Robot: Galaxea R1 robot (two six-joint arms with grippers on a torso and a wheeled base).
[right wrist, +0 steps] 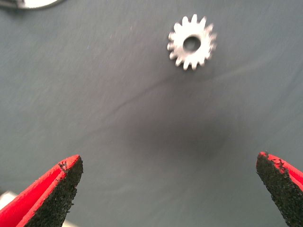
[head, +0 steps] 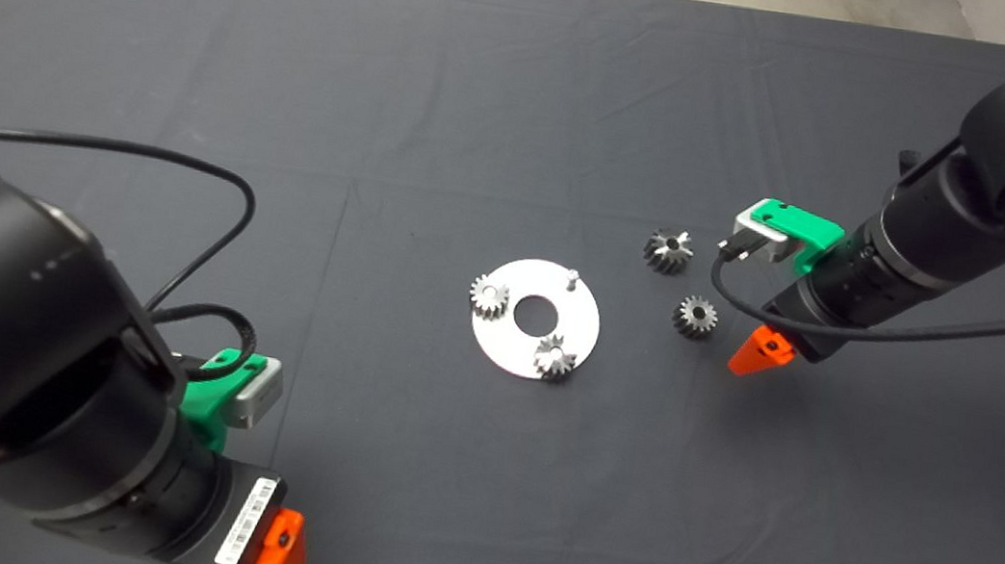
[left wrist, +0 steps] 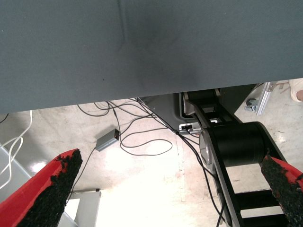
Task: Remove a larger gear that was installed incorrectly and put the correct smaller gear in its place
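Right gripper point(right wrist: 168, 189) spread wide above small silver gear point(right wrist: 191, 42), blunt-toothed. Star-toothed large gear point(head: 668, 249) loose on mat point(head: 452, 72). Left gripper point(left wrist: 165, 189) parked, open, mostly hidden.

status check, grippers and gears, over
Right gripper open above smaller gear. Left gripper open, parked lower left. Larger gear lies off plate. Nothing blocking.

Black cylindrical arms point(head: 17, 354) (cabled), green wrist brackets point(head: 792, 225), red jaws.
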